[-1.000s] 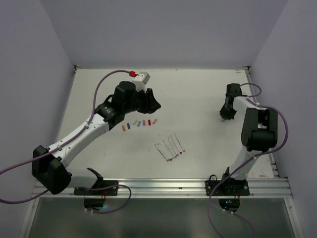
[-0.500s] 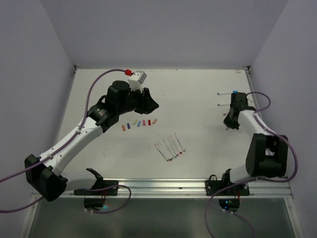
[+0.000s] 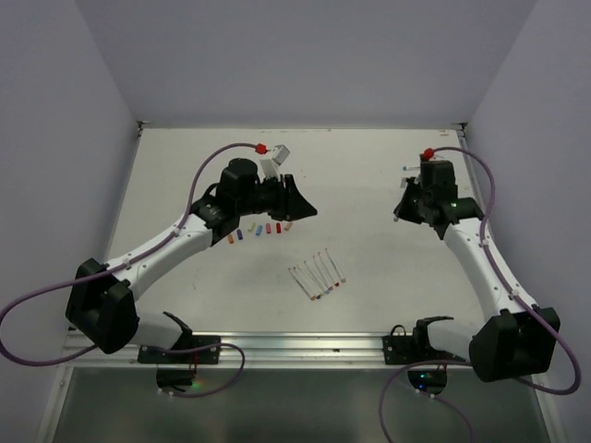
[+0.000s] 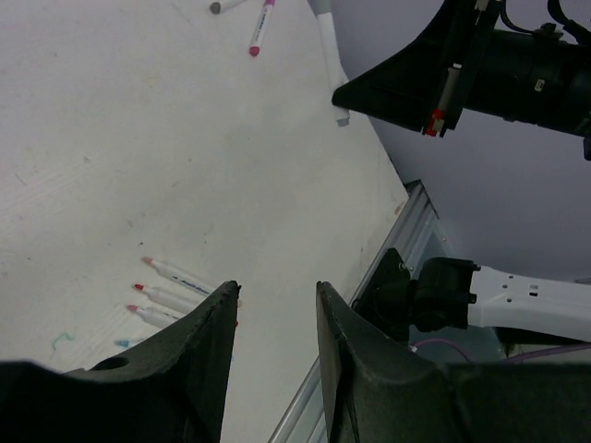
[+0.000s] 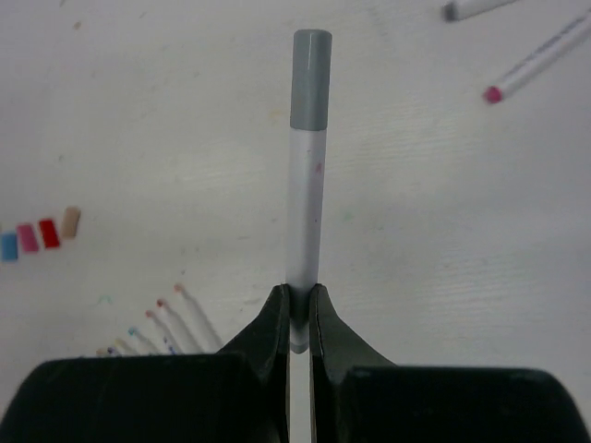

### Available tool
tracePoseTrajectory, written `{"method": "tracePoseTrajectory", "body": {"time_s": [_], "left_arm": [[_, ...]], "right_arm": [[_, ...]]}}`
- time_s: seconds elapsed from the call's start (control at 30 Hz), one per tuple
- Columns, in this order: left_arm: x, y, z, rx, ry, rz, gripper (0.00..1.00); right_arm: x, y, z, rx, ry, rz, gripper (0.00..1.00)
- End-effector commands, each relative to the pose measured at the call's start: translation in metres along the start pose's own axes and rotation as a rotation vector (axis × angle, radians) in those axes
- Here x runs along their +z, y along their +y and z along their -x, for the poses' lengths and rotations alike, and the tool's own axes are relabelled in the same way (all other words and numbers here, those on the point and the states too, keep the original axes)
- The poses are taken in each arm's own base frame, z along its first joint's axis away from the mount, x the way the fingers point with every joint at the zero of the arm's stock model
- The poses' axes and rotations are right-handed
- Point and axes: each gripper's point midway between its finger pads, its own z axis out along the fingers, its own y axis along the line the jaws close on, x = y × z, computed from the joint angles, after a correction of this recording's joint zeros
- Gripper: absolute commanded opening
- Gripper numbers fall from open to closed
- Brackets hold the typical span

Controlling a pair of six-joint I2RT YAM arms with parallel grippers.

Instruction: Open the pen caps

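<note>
1. The right gripper (image 5: 297, 300) is clenched on the white barrel of a grey-capped pen (image 5: 303, 203). In the right wrist view the pen juts past the fingertips toward 12 o'clock.
2. The grey cap (image 5: 310, 78) sits on the far end of that pen, on the barrel.
3. In the top view the right gripper is at about 3 o'clock of the table (image 3: 369, 268), well apart from the other arm.
4. The left gripper (image 4: 274, 291) is released. Its jaws stand apart with only bare table showing in the gap, and nothing is held.
5. From above, the left gripper is near the table's middle, a little toward 11 o'clock. It is close to the row of caps, at that row's 2 o'clock.
6. The loose pen caps (image 3: 260, 228) lie side by side in a short row at about 9 o'clock of the table's centre. The right wrist view catches the blue, pink, red and tan ones at its 9 o'clock edge.
7. The uncapped pens (image 3: 319, 275) lie fanned out at about 5 o'clock of the centre, thin white bodies with coloured tips.
8. Two loose pens (image 5: 536, 57) lie at 1 o'clock in the right wrist view, one with a grey end and one with a pink end.
</note>
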Motion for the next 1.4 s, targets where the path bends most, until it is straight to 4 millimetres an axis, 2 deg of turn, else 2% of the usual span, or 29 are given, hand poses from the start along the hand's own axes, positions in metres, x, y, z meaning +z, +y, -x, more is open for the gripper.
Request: {"method": "tracePoseTrajectory", "body": {"time_s": [0.0, 0.03, 0.07, 0.13, 0.17, 0.27, 0.3, 0.33, 0.47, 0.67, 0.93, 1.23, 1.37], "left_arm": [[0.007, -0.023, 0.008, -0.041, -0.014, -0.153, 0.42], [0.010, -0.016, 0.009, -0.050, -0.017, -0.141, 0.42], [0.011, -0.014, 0.010, -0.056, -0.020, -0.138, 0.42], [0.012, -0.010, 0.010, -0.068, -0.018, -0.142, 0.42], [0.013, -0.009, 0.009, -0.069, -0.015, -0.145, 0.42], [0.011, 0.001, 0.009, -0.099, -0.009, -0.153, 0.44], [0.009, 0.007, 0.011, -0.120, -0.016, -0.160, 0.45], [0.008, 0.010, 0.013, -0.130, -0.024, -0.162, 0.46], [0.007, 0.021, 0.017, -0.142, -0.039, -0.137, 0.48], [0.010, 0.027, 0.021, -0.149, -0.057, -0.106, 0.48], [0.012, 0.023, 0.026, -0.167, -0.068, -0.125, 0.48], [0.006, 0.016, 0.026, -0.174, -0.076, -0.146, 0.34], [0.005, 0.015, 0.024, -0.175, -0.074, -0.148, 0.32]], "right_arm": [[-0.021, 0.069, -0.017, -0.210, 0.042, 0.253, 0.00], [-0.024, 0.081, -0.018, -0.220, 0.035, 0.302, 0.00], [-0.031, 0.098, -0.028, -0.239, 0.060, 0.384, 0.00], [-0.036, 0.118, -0.041, -0.278, 0.093, 0.494, 0.00], [-0.047, 0.138, -0.056, -0.322, 0.140, 0.611, 0.00], [-0.066, 0.162, -0.077, -0.420, 0.165, 0.753, 0.00], [-0.068, 0.164, -0.084, -0.428, 0.177, 0.779, 0.00], [-0.072, 0.169, -0.084, -0.433, 0.165, 0.820, 0.00], [-0.078, 0.179, -0.098, -0.451, 0.199, 0.883, 0.00], [-0.084, 0.194, -0.105, -0.456, 0.208, 0.934, 0.00], [-0.083, 0.207, -0.109, -0.452, 0.222, 0.959, 0.00], [-0.079, 0.215, -0.106, -0.432, 0.204, 0.962, 0.00], [-0.078, 0.219, -0.105, -0.422, 0.201, 0.964, 0.00]]}}
